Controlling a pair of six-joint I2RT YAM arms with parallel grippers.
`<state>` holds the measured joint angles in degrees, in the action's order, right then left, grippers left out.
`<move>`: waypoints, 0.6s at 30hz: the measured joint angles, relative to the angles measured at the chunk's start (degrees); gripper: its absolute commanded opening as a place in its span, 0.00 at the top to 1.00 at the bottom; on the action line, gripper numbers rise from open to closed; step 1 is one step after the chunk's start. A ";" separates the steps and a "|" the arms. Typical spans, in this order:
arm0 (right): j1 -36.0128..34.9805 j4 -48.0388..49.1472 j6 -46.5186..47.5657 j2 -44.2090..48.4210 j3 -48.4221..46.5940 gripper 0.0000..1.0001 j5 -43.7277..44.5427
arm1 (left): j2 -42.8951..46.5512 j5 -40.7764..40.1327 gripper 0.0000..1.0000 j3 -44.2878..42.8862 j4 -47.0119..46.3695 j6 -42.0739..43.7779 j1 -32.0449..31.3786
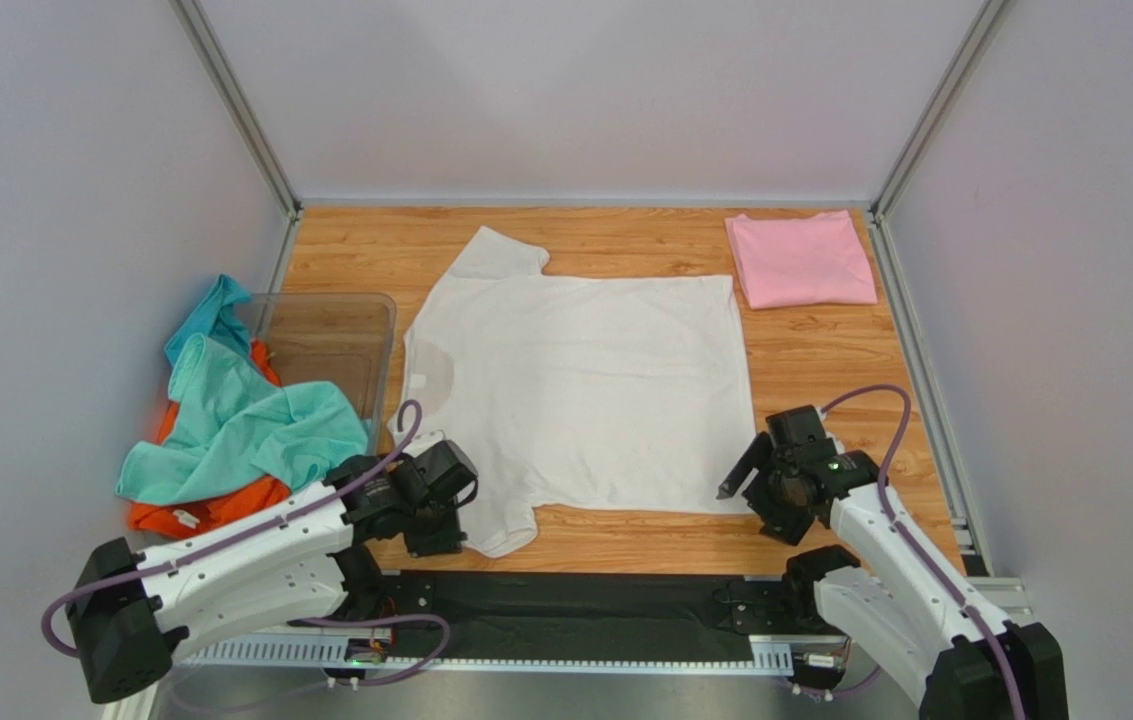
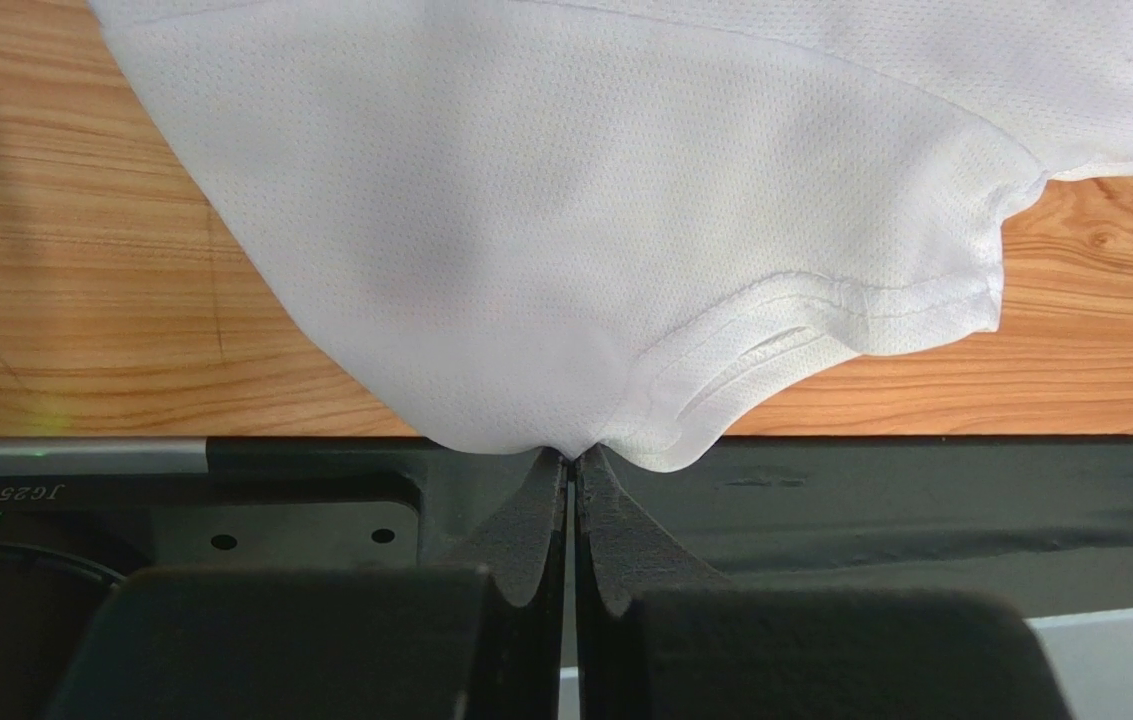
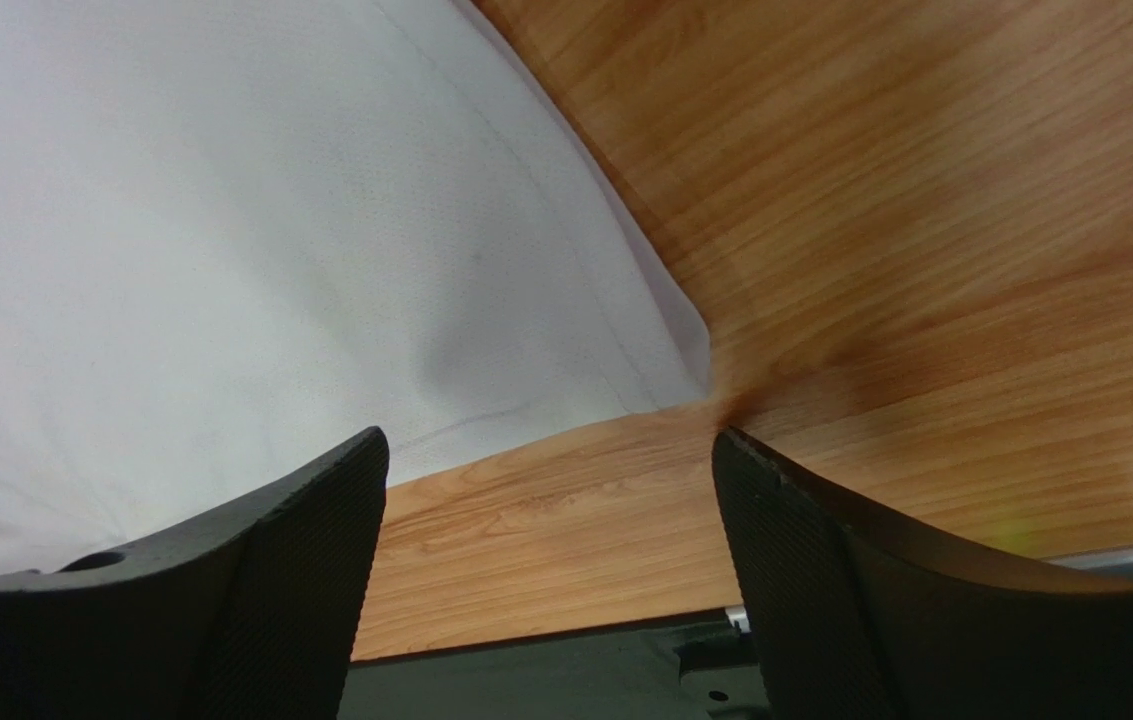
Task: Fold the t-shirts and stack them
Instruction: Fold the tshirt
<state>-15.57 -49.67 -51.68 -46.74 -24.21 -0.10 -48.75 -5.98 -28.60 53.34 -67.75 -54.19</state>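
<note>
At the far left of the table (image 1: 828,375), a teal t-shirt (image 1: 234,428) lies crumpled over an orange t-shirt (image 1: 212,515), both heaped against and partly over the clear bin (image 1: 335,323). They are limp, light cloth that I judge will sag and bunch wherever lifted, so each will need spreading flat before any fold. Just right of that heap, the left fingers (image 2: 542,518) are pressed together, clamped on the near-left sleeve of the white t-shirt (image 1: 587,383). They pinch a small peak of fabric close to the stitched sleeve hem, and the cloth drapes away from the pinch. The white t-shirt itself lies spread flat in the middle of the table, collar toward the left and bottom hem toward the right, its mesh-like weave thin and soft. It looks light enough for 1 pinch to drag, but with no stiffness a single hold would likely let the rest trail and wrinkle. 2 holds on matching edges seem the better way, taken at seams or hems where doubled cloth gives the grip more to bite. At its near-right corner the right fingers (image 3: 828,555) stand apart, low over the table and holding nothing, with the hem corner lying between and just ahead of them, a sensible place to grip. In the far-right corner, well apart, the pink t-shirt (image 1: 801,258) lies already folded into a neat rectangle, the likely base for the stack.
</note>
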 measured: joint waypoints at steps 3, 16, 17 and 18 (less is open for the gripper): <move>0.02 1.22 -1.03 -1.22 0.74 0.33 0.09 | 0.76 -0.37 1.00 0.00 0.02 0.02 -0.02; 0.00 4.81 -0.74 -4.76 0.98 0.95 1.81 | 4.44 -2.29 1.00 -0.02 0.04 -0.04 -0.04; 0.00 4.98 -0.61 -5.07 0.98 0.97 1.81 | 4.48 -2.45 1.00 -0.07 0.04 -0.04 -0.04; 0.00 5.16 -0.44 -5.25 0.98 1.00 1.79 | 4.48 -2.71 1.00 -0.13 0.02 -0.04 -0.04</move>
<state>-15.57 -44.51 -52.12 -51.99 -23.22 1.69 -44.27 -8.69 -28.73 53.36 -67.79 -54.24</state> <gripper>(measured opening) 0.048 0.007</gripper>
